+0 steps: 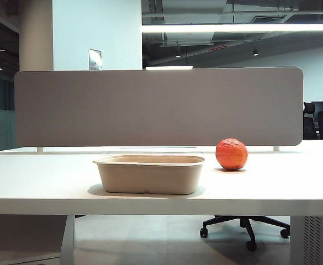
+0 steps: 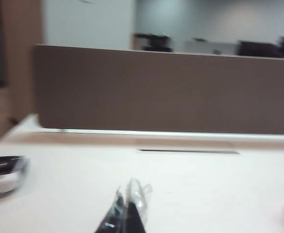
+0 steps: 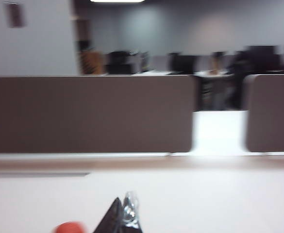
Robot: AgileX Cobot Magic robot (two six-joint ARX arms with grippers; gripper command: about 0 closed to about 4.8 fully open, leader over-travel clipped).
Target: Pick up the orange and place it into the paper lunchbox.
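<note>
orange [image 1: 231, 154] sits on the counter [image 1: 271, 187] beside the empty lunchbox [image 1: 149, 174]; nothing is done yet. left pincer [image 2: 130, 201] and right pincer [image 3: 124, 211] hover closed, holding nothing.

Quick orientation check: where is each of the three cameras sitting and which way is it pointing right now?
Exterior: low at the table's edge, facing the paper lunchbox, orange and grey divider; no arm visible.
Left wrist: low over the table, facing the divider; left gripper tips together.
Right wrist: likewise; right gripper shut, orange at frame edge.
Shared: divider.
</note>
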